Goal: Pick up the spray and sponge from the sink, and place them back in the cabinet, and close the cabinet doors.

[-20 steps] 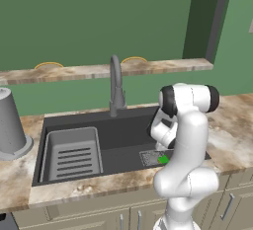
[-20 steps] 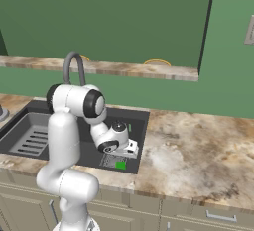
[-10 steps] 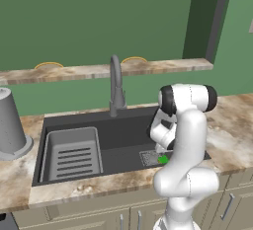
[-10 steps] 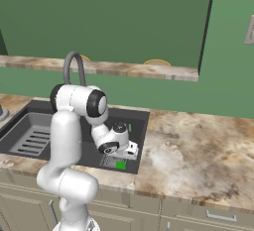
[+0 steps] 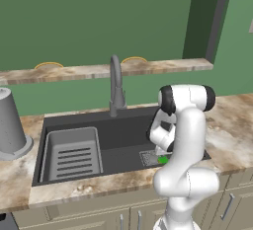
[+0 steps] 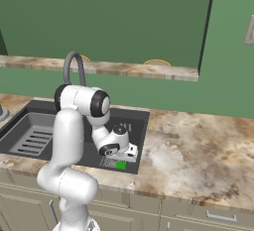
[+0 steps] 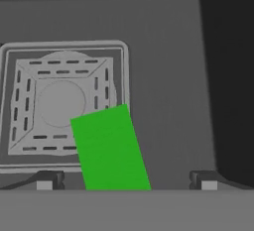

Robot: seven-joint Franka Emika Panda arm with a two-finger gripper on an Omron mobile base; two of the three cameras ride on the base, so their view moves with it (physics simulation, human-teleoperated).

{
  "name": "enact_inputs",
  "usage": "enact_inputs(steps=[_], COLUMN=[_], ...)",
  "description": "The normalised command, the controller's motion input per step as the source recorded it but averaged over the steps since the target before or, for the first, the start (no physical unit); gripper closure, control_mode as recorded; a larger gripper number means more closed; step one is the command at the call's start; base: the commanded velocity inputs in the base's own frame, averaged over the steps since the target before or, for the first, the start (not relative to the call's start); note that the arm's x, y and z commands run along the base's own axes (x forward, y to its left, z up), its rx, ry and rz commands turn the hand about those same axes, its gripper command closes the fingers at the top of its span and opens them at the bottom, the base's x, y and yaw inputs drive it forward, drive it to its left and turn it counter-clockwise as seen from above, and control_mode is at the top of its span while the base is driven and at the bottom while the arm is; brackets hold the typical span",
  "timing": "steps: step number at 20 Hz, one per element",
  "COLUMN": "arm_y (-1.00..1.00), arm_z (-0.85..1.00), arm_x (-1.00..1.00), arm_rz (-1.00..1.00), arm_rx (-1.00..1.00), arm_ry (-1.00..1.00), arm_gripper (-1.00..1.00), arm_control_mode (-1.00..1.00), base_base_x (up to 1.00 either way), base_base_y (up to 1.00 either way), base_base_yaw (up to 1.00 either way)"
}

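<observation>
Green walls (image 5: 99, 21) rise behind a marble counter (image 6: 198, 150); a marble ledge (image 5: 163, 67) runs along the far wall.

The sponge (image 7: 110, 148) lies flat on the floor of the sink (image 5: 123, 145), green face up, at the near right of the basin. One end overlaps the square grey drain grate; the rest rests on bare dark floor, slightly askew to the grate's edges. The sink is a dark-grey rectangular basin with a ribbed grey tray on its left. The spray is perhaps hidden behind the arm.
</observation>
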Motion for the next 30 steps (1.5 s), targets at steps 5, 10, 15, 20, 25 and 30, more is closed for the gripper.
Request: enact_inputs(steps=[5, 10, 15, 20, 25, 30], arm_y=[0.0, 0.01, 0.03, 0.05, 0.07, 0.0], arm_z=[-0.03, -0.08, -0.1, -0.08, -0.02, 0.0], arm_x=[0.0, 0.0, 0.0, 0.0, 0.0, 0.07], arm_rz=[0.0, 0.0, 0.0, 0.0, 0.0, 0.0], arm_rx=[0.0, 0.0, 0.0, 0.0, 0.0, 0.0], arm_ry=[0.01, 0.04, 0.05, 0.04, 0.02, 0.0], arm_gripper=[-1.0, -1.0, -1.0, -1.0, -1.0, -1.0], arm_control_mode=[-1.0, -1.0, -1.0, -1.0, -1.0, -1.0], base_base_x=[0.0, 0.0, 0.0, 0.0, 0.0, 0.0], base_base_y=[0.0, 0.0, 0.0, 0.0, 0.0, 0.0], base_base_yaw=[0.0, 0.0, 0.0, 0.0, 0.0, 0.0])
